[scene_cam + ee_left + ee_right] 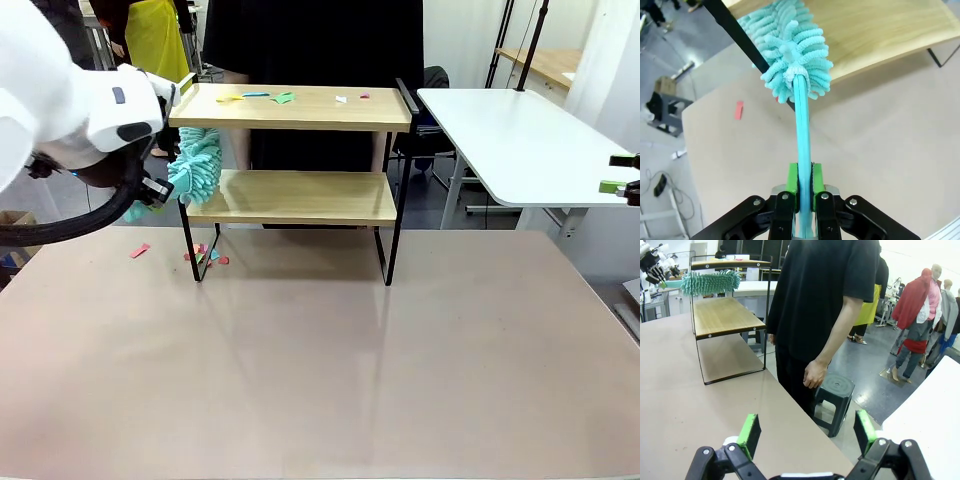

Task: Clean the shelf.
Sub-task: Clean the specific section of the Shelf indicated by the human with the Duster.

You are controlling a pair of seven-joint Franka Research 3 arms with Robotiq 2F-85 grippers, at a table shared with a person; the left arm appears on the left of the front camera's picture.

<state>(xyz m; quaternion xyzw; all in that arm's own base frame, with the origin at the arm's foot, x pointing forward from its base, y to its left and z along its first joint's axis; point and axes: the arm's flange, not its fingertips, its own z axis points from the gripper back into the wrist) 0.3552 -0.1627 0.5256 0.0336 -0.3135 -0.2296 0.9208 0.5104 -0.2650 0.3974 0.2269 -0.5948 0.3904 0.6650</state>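
The shelf (300, 108) stands at the table's far middle, two wooden boards on black legs. Paper scraps (283, 97) in several colours lie on its top board. My left gripper (803, 177) is shut on the handle of a teal fluffy duster (792, 50). The duster's head (197, 165) sits at the shelf's left end, between the two boards and over the edge of the lower board (880, 35). From the right wrist view the duster (710, 282) lies across the shelf (722, 315) above the lower board. My right gripper (807, 432) is open, empty, off the table's right side (620, 187).
More scraps (205, 255) lie on the beige table around the shelf's left leg, and one red piece (139, 250) lies farther left. A person in black (825, 300) stands behind the shelf beside a dark stool (835, 387). A white table (520, 140) stands at the right.
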